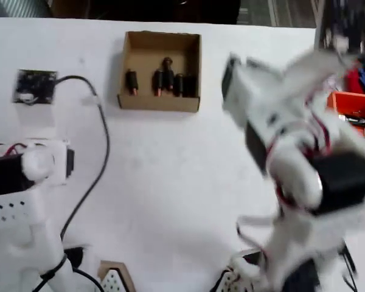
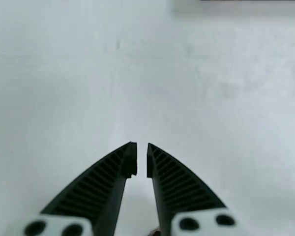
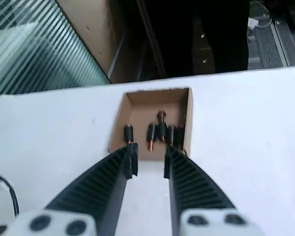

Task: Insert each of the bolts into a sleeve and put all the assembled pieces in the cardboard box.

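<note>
Cardboard, plain brown and folded into a shallow open-topped tray, makes up the cardboard box (image 1: pixel 160 104), which sits flat toward the far edge of the white worktop (image 1: pixel 176 182). Inside it lie the assembled pieces (image 1: pixel 168 78): short dark cylinders, some with a coppery end showing. One lies apart along one side of the box and the rest are bunched close together toward the other. The exact count is hard to make out.

In the right wrist view the right pincer (image 3: pixel 151 160) is raised above the worktop and faces the box (image 3: pixel 155 98). Its black ribbed, wedge-shaped fingers (image 3: pixel 108 182) stand apart with nothing between them, and the pieces (image 3: pixel 160 130) show beyond the tips. From above, the right arm (image 1: pixel 292 140) is a blurred mass of white plastic with a black motor block.

The left pincer (image 2: pixel 139 160) hangs over bare matte worktop. Its ribbed fingers are nearly together, with a thin slit between the tips and nothing held. The left arm (image 1: pixel 24 182) stands at the near side, well apart from the box.

A small dark square board (image 1: pixel 34 86) is mounted on the left arm, off to one side of the box, and a black cable (image 1: pixel 100 164) curves from it across the worktop. An orange container (image 1: pixel 356 112) sits at the opposite edge.
</note>
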Available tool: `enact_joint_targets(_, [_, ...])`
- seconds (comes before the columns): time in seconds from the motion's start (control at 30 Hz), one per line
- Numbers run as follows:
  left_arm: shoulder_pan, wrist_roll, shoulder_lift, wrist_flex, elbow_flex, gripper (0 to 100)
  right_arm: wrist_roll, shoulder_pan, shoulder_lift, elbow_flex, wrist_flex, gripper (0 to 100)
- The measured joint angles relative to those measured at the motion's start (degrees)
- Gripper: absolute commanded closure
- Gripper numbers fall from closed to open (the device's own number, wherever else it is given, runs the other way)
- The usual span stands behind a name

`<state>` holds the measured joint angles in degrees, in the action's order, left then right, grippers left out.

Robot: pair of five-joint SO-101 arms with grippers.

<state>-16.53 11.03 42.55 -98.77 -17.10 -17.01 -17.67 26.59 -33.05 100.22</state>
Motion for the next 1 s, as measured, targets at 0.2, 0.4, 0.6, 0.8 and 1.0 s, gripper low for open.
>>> enact_joint_targets(0.2, [9.1,2.0,0.0,-0.6,-7.1,94,0.0,0.0,23.4,41.1,-3.5,91.8])
enact_joint_targets(0.4, [10.3,4.3,5.6,0.6,-8.2,93,0.0,0.0,39.3,74.9,-18.2,91.8])
enact_joint_targets(0.6, [10.2,4.5,21.1,8.5,-13.1,93,0.0,-0.1,54.4,101.5,-32.1,91.8])
enact_joint_targets(0.8, [10.2,4.6,39.2,11.3,-28.5,93,7.3,-0.1,71.1,118.0,-37.0,91.8])
enact_joint_targets(1.0, [10.1,4.6,58.0,15.9,-48.4,93,19.0,-0.1,75.1,128.8,-37.1,91.8])
